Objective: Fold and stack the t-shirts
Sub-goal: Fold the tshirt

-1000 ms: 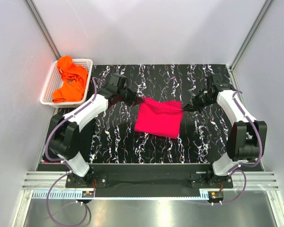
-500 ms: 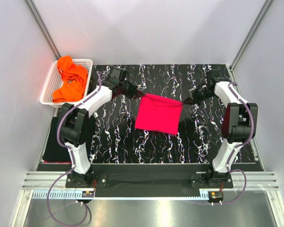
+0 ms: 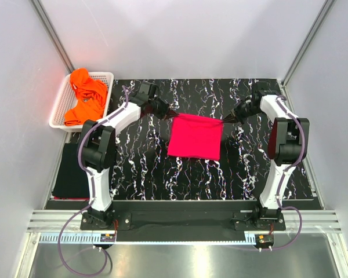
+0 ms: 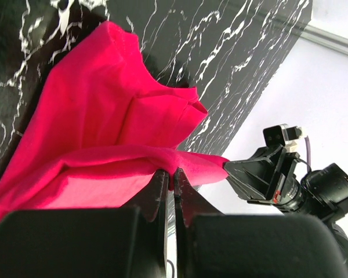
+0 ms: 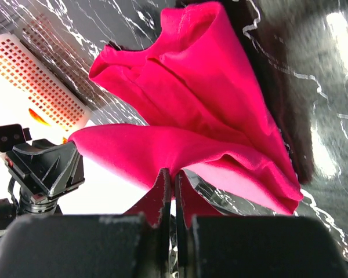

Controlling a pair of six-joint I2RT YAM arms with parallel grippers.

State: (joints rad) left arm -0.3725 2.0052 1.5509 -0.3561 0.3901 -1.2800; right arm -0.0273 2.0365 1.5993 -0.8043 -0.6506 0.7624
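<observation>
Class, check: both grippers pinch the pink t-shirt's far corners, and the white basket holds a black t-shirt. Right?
No. The top external view shows the white basket holding orange t-shirts. The left gripper and right gripper do pinch the pink t-shirt.

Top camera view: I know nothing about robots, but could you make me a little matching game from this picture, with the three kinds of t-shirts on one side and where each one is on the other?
Things:
1. pink t-shirt
2. orange t-shirts
3. black t-shirt

Places:
A. heaped in the white basket
B. lying flat beside the left edge of the black mat
C. held by its far edge between the left claw and the right claw

Pairs: 1-C, 2-A, 3-B
</observation>
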